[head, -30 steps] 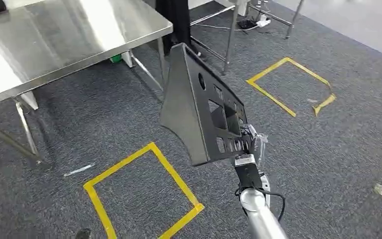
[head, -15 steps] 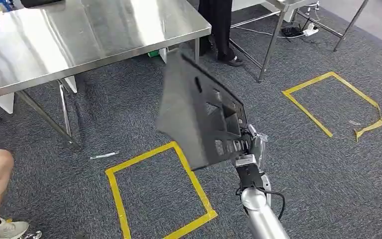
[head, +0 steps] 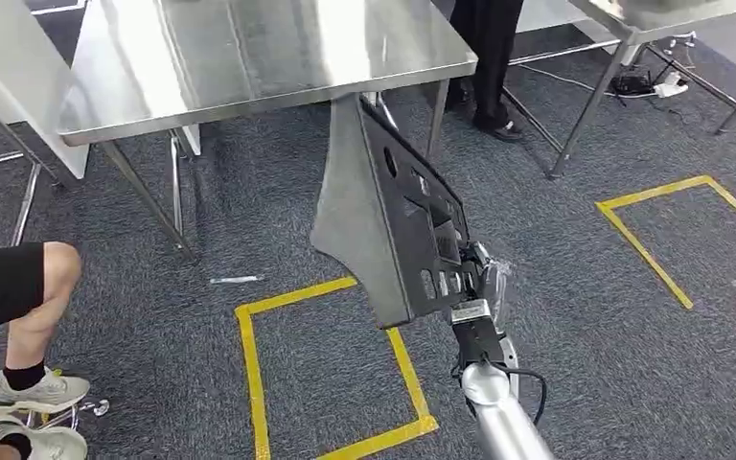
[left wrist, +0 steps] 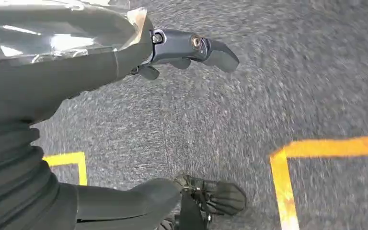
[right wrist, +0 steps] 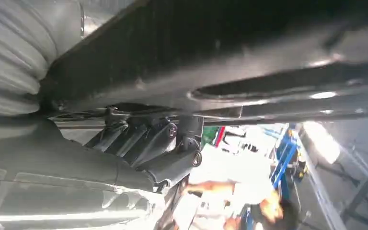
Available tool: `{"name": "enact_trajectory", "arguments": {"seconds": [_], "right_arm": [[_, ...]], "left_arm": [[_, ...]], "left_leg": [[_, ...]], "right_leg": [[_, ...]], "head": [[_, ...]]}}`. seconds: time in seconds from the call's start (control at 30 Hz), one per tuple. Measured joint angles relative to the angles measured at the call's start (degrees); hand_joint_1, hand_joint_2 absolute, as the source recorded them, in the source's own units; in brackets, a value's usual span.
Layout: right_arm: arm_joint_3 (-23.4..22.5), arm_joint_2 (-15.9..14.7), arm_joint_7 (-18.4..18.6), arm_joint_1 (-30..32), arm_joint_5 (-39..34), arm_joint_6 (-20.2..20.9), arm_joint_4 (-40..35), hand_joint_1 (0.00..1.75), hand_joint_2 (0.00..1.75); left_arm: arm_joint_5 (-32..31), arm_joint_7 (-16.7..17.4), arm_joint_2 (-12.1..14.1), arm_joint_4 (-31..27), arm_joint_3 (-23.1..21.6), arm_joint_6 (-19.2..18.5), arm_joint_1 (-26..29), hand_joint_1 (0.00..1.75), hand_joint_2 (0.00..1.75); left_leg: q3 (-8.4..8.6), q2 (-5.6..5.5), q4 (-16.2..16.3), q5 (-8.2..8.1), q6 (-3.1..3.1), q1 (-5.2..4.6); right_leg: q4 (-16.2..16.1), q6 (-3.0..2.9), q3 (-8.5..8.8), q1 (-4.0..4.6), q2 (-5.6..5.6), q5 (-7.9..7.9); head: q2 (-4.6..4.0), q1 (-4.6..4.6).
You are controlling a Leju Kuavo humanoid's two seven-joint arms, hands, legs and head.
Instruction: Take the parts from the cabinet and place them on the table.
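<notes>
A large dark grey panel [head: 383, 220] with several cut-out holes stands on edge in the air in front of me, its far end close to the steel table's [head: 249, 48] front edge. My right hand [head: 479, 278] grips its near lower corner. In the right wrist view the fingers [right wrist: 148, 148] curl around the panel's [right wrist: 249, 57] dark rim. In the left wrist view my left hand [left wrist: 52, 96] hangs over the grey carpet with thumb and fingers apart and nothing in it.
Yellow tape squares [head: 326, 364] [head: 671, 230] mark the carpet. A person in dark trousers [head: 484, 57] stands behind the table. A seated person's bare leg and shoes [head: 19, 316] are at the left. A second steel table [head: 652, 14] stands at the back right.
The camera has moved: the table, tape squares and people have slid rightward. The panel stays in my right hand, now with its far end by the table edge.
</notes>
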Motion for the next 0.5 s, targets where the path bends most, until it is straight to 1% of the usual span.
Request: {"name": "enact_trajectory", "arguments": {"seconds": [0.03,0.07,0.1,0.13,0.17,0.2,0.23,0.27,0.3,0.33,0.37,0.4,0.43,0.47,0.5], "right_arm": [[0.0,0.0,-0.1,-0.1,0.1,0.0,0.0,1.75,1.75],[0.0,0.0,-0.1,0.0,0.1,-0.2,0.1,1.75,1.75],[0.0,-0.2,-0.2,0.2,0.2,-0.4,0.2,1.75,1.75],[0.0,-0.2,-0.4,0.4,0.1,-0.5,0.3,1.75,1.75],[0.0,-0.2,-0.6,0.6,-0.1,-0.6,0.3,1.75,1.75],[0.0,-0.4,-0.7,0.8,-0.1,-0.7,0.3,1.75,1.75],[0.0,-0.4,-0.7,0.8,-0.1,-0.8,0.3,1.75,1.75],[0.0,-0.4,-0.7,0.7,-0.1,-1.0,0.3,1.75,1.75],[0.0,-0.4,-0.8,0.7,-0.1,-1.1,0.3,1.75,1.75],[0.0,-0.4,-0.8,0.8,-0.2,-1.1,0.3,1.75,1.75],[0.0,-0.4,-0.9,0.9,-0.3,-1.1,0.3,1.75,1.75],[0.0,-0.4,-0.9,1.0,-0.5,-1.1,0.3,1.75,1.75],[0.0,-0.3,-0.9,1.0,-0.6,-1.0,0.3,1.75,1.75],[0.0,-0.3,-0.9,1.0,-0.6,-1.0,0.3,1.75,1.75],[0.0,-0.3,-1.0,0.9,-0.7,-1.0,0.3,1.75,1.75]], "left_arm": [[0.0,0.0,0.0,0.0,0.0,0.0,-0.1,0.0,1.75],[0.0,0.0,0.1,0.0,0.0,0.0,-0.4,0.0,1.75],[0.0,0.0,0.0,0.0,0.0,0.0,-0.5,0.0,1.75],[0.0,-0.2,0.0,0.0,0.0,-0.1,-0.5,0.0,1.75],[0.0,-0.4,0.0,0.0,0.0,-0.3,-0.4,0.0,1.75],[0.0,-0.7,0.0,0.0,0.0,-0.5,-0.2,0.0,1.75],[0.0,-0.8,0.0,0.0,0.0,-0.5,-0.2,0.0,1.75],[0.0,-0.9,0.0,0.0,0.0,-0.7,-0.2,0.0,1.75],[0.0,-0.9,0.0,0.0,0.0,-1.0,-0.2,0.0,1.75],[0.0,-0.9,0.3,0.0,0.0,-1.1,-0.2,0.0,1.75],[0.0,-0.8,0.4,0.0,0.0,-1.1,-0.2,0.0,1.75],[0.0,-0.7,0.6,0.0,0.0,-1.1,-0.1,0.0,1.75],[0.0,-0.6,0.6,0.0,0.0,-1.1,0.1,0.0,1.75],[0.0,-0.5,0.6,0.1,0.0,-1.2,0.1,0.0,1.75],[0.0,-0.5,0.6,0.1,0.0,-1.3,0.1,0.0,1.75]], "left_leg": [[0.01,-0.51,-0.1,0.08,0.27,0.24],[-0.04,-1.15,-0.1,0.21,0.6,0.31],[-0.08,-1.92,-0.1,0.19,0.64,0.31],[-0.09,-2.71,-0.1,0.18,0.64,0.31],[-0.07,-3.31,-0.1,0.17,0.63,0.31],[-0.03,-3.85,-0.1,0.14,0.59,0.38],[0.04,-4.2,0.0,0.11,0.53,0.46],[0.15,-4.58,0.1,0.0,0.32,0.58],[0.19,-4.84,0.2,-0.18,-0.04,0.65],[0.02,-5.0,0.7,-0.5,-0.6,0.08],[-0.12,-5.06,0.7,-0.56,-0.83,0.08],[-0.17,-5.01,0.8,-0.67,-0.75,0.05],[-0.12,-4.92,0.7,-0.38,0.4,0.07],[0.01,-4.86,0.6,-0.48,0.75,0.07],[0.11,-4.81,0.5,-0.45,0.79,0.09]], "right_leg": [[2.4,-0.2,-1.17,-0.08,2.6,-1.3],[6.8,-0.51,-3.25,-0.19,4.16,-3.14],[11.7,-0.65,-5.76,-0.24,4.91,-4.82],[15.8,-0.52,-8.0,-0.26,5.16,-5.8],[17.3,-0.17,-9.2,-0.29,5.23,-5.69],[15.7,0.38,-8.93,-0.36,5.23,-4.54],[11.9,1.01,-7.53,-0.5,5.23,-2.59],[6.4,1.72,-5.21,-0.75,5.24,-0.13],[1.3,2.26,-2.89,-1.08,5.4,1.89],[-0.2,1.99,-2.43,-1.02,5.63,2.15],[-0.3,1.06,-2.08,-1.07,5.73,2.38],[-0.5,0.71,-2.08,-1.35,5.72,2.57],[-0.4,0.74,-2.08,-1.23,5.78,2.57],[-0.4,0.73,-2.06,-1.12,5.85,2.57],[-0.4,0.6,-2.04,-1.06,5.93,2.61]], "head": [[0.0,-0.11],[0.0,0.07],[0.0,0.02],[0.0,0.06],[0.0,0.04],[0.0,0.04],[0.0,0.02],[-0.02,0.04],[0.0,0.06],[-0.02,0.06],[0.0,-0.04],[0.0,-0.07],[0.0,-0.07],[0.0,-0.09],[-0.02,-0.09]]}}
